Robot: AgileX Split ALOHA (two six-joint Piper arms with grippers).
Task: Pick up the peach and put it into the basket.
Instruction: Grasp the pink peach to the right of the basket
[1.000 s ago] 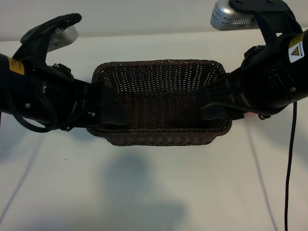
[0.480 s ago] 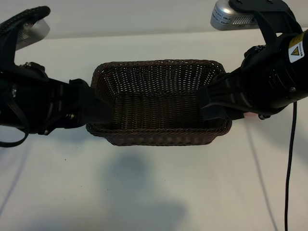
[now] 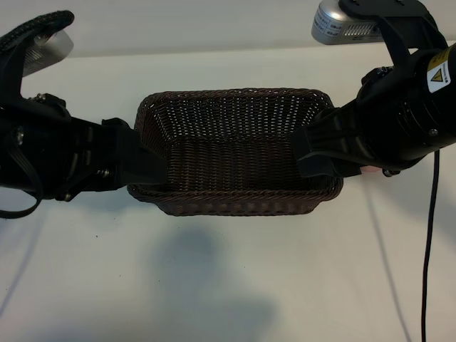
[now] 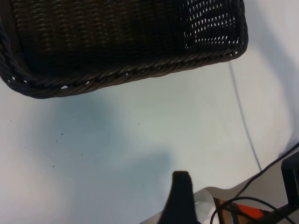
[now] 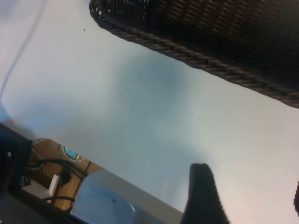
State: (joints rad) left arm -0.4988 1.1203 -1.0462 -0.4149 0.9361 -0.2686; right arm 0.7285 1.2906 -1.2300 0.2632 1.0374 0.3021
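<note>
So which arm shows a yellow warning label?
The right arm, beside the basket's right end; its label faces the camera. The left arm shows none.

Likely a robotics lab: plain white surface [image 3: 235, 285], two black robot arms with a yellow warning label [image 3: 437, 74], loose cables [image 4: 243, 205] past the surface edge.

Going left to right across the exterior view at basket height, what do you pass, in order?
Left gripper at the basket's left wall → basket, nothing in its visible interior → right gripper over the basket's right wall → a sliver of pink under the right arm, perhaps the peach → black cable.
</note>
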